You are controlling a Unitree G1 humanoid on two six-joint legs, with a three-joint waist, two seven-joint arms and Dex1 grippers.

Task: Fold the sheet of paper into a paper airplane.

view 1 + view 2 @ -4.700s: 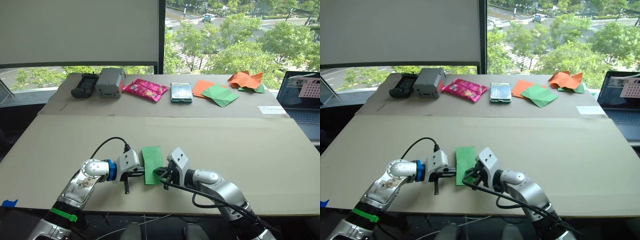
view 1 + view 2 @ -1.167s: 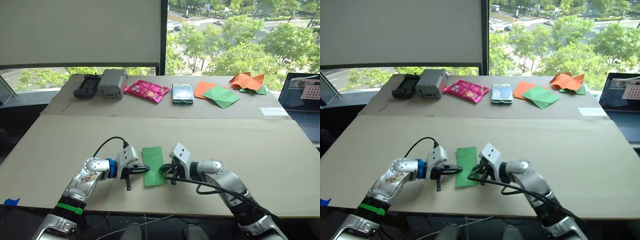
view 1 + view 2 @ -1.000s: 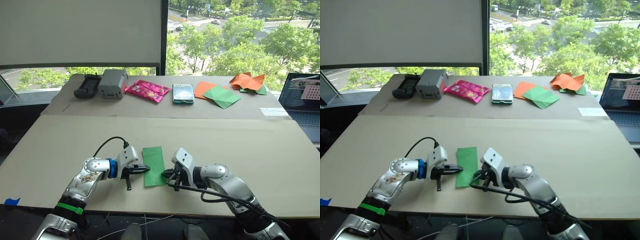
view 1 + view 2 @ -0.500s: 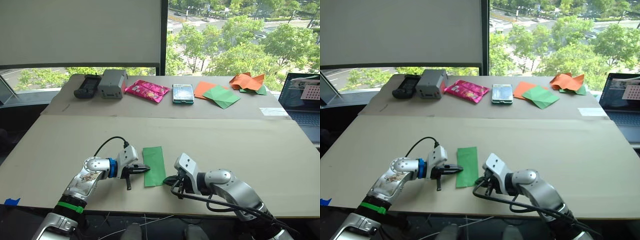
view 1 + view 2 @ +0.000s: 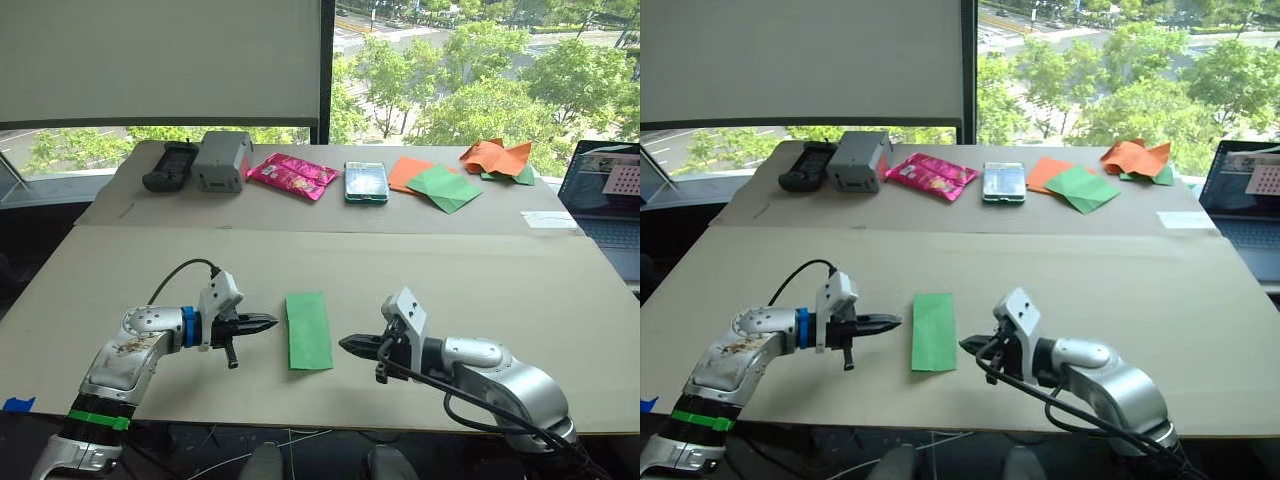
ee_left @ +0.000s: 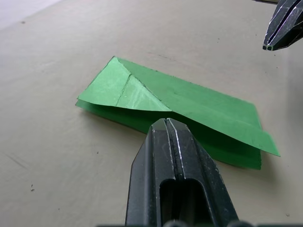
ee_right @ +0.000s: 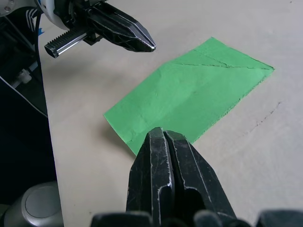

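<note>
The sheet of paper (image 5: 308,331), bright green, lies flat on the near table as a narrow folded strip. In the left wrist view the sheet of paper (image 6: 175,111) has one corner folded into a triangle, and its top layer lifts slightly. My left gripper (image 5: 270,322) is shut and points at the strip's left edge from a short gap away. On the other side my right gripper (image 5: 345,344) is also shut, just off the strip's near right corner. Neither touches the paper. The paper airplane is out of view.
On the far table stand a black remote (image 5: 172,165), a grey box (image 5: 222,161), a pink packet (image 5: 293,176), a small clear-lidded case, flat orange and darker green squares (image 5: 440,187) and crumpled orange paper (image 5: 493,157). A laptop (image 5: 608,200) sits at the right edge.
Both grippers have drawn back from the strip, the left one leftward and the right one rightward. The strip now lies free between them. The view has shifted slightly.
</note>
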